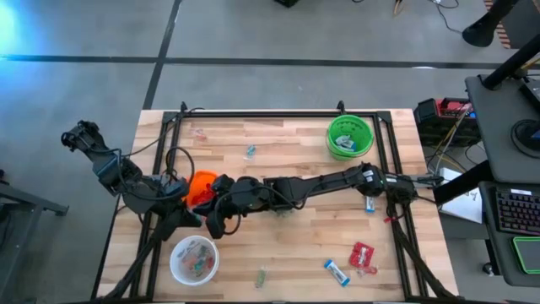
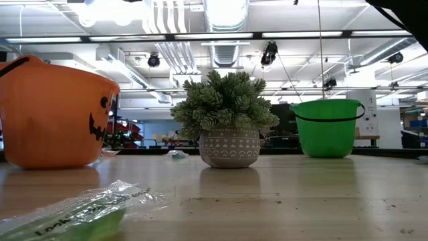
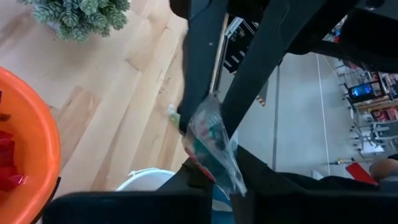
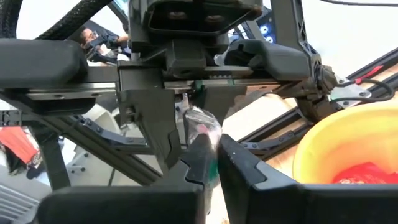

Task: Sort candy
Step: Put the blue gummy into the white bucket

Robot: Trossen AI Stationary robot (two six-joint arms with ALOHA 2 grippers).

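Observation:
A small candy in a clear crinkled wrapper [image 3: 213, 142], with red and teal inside, is held in the air between my two grippers, beside the orange bowl [image 1: 201, 181]. My left gripper [image 3: 221, 177] is shut on one end of it. My right gripper [image 4: 214, 158] is shut on the other end. They meet tip to tip above the table's left half [image 1: 208, 205]. Red candy [image 3: 7, 163] lies in the orange bowl. The white bowl [image 1: 194, 258] below them holds mixed pieces. Neither gripper shows in the low view. My left gripper pinches one end of the clear wrapper [image 3: 221, 167] between its two fingers. It slants downward from the table's left side. The candy is clear of the table. My right gripper pinches the wrapper's opposite end [image 4: 204, 132] between its two fingers [image 4: 194, 167]. It comes nearly level from the table's right side, facing the left gripper. The crumpled wrapper spans the short gap between the two grippers.
A green bowl [image 1: 349, 135] holding candy stands at the far right. Loose candy lies on the wood: a red packet [image 1: 363, 254], blue-and-white bars [image 1: 336, 271] [image 1: 369, 203] and small pieces [image 1: 250, 152] [image 1: 261, 276]. A potted spiky plant [image 2: 227, 120] stands mid-table.

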